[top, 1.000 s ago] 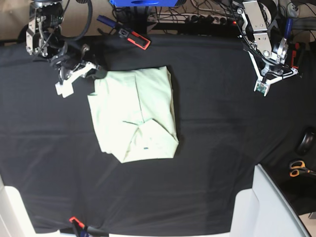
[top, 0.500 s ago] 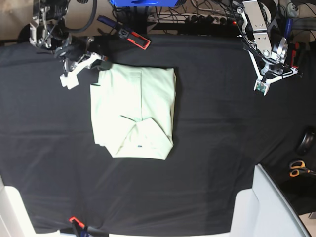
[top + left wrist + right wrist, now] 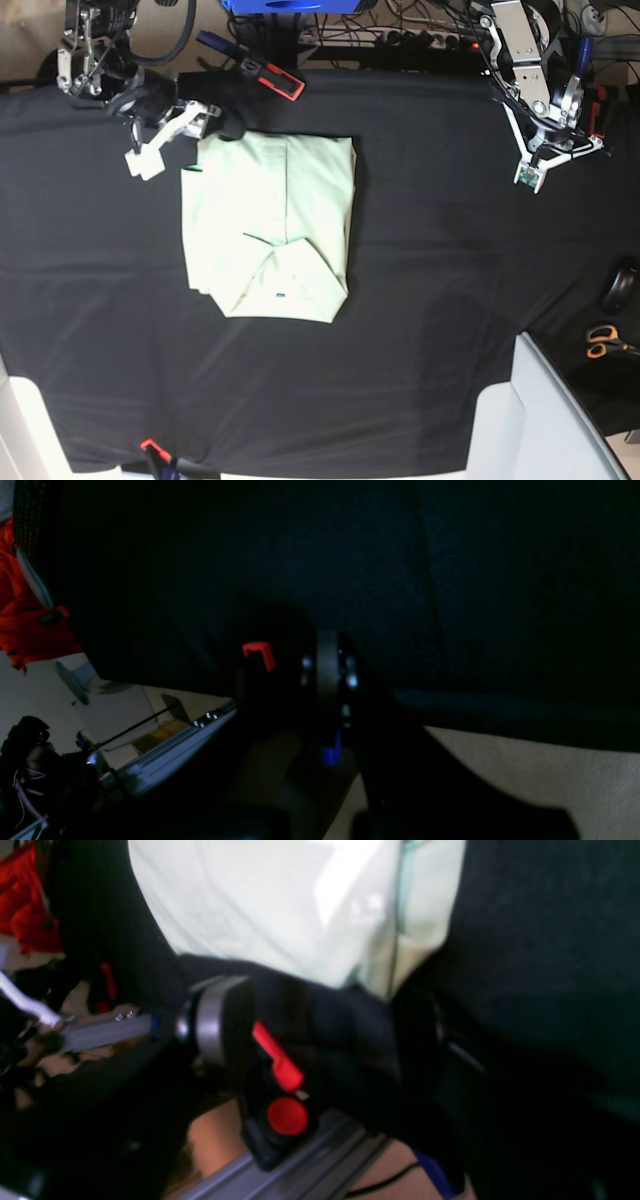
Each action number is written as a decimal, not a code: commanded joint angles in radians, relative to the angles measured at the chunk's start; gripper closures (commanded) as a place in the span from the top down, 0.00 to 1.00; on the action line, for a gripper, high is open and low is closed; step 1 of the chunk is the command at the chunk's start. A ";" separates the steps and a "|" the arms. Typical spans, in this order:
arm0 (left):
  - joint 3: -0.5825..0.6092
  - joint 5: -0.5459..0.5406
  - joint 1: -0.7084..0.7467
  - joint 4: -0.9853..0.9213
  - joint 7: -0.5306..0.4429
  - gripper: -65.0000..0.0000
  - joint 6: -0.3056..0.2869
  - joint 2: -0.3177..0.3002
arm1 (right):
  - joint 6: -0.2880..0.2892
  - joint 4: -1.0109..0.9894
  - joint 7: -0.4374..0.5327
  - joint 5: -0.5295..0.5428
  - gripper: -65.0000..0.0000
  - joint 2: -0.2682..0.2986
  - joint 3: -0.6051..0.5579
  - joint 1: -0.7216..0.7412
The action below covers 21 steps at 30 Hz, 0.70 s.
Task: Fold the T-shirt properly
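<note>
The pale mint-green T-shirt (image 3: 270, 225) lies folded into an upright rectangle on the black table cloth (image 3: 450, 250), collar and tiny blue mark toward the near edge. My right gripper (image 3: 175, 138) stands open just off the shirt's far left corner, its white camera mount out to the left, holding nothing. In the right wrist view the T-shirt (image 3: 275, 905) fills the top, beyond dark blurred finger shapes. My left gripper (image 3: 530, 177) hangs shut and empty at the far right, away from the shirt. The left wrist view shows mostly dark cloth and the table edge.
A red-and-black clamp (image 3: 272, 78) grips the cloth's far edge near the shirt; another clamp (image 3: 280, 1090) shows in the right wrist view. Scissors (image 3: 603, 343) and a dark rounded object (image 3: 622, 285) lie at the right. A white surface (image 3: 545, 420) cuts in at the front right.
The right gripper pulled the shirt's far left corner back, squaring the skewed shirt, then opened and let go. The left arm has not moved.
</note>
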 commanded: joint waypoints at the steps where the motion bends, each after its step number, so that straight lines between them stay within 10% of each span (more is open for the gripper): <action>1: -0.003 0.006 0.001 0.014 -0.005 0.00 0.013 -0.009 | 0.002 0.045 0.025 0.006 0.66 0.004 0.023 -0.018; 7: 0.006 0.003 0.075 0.047 -0.120 0.00 0.013 0.005 | 0.005 0.200 0.170 -0.072 0.62 0.033 0.077 -0.085; 12: -0.002 0.003 0.182 0.040 -0.350 0.00 0.013 0.053 | 0.011 0.251 0.256 -0.133 0.03 0.081 0.082 -0.156; 21: 0.009 0.003 0.372 0.058 -0.463 0.00 0.013 0.088 | 0.005 0.295 0.243 -0.127 0.00 0.081 0.085 -0.334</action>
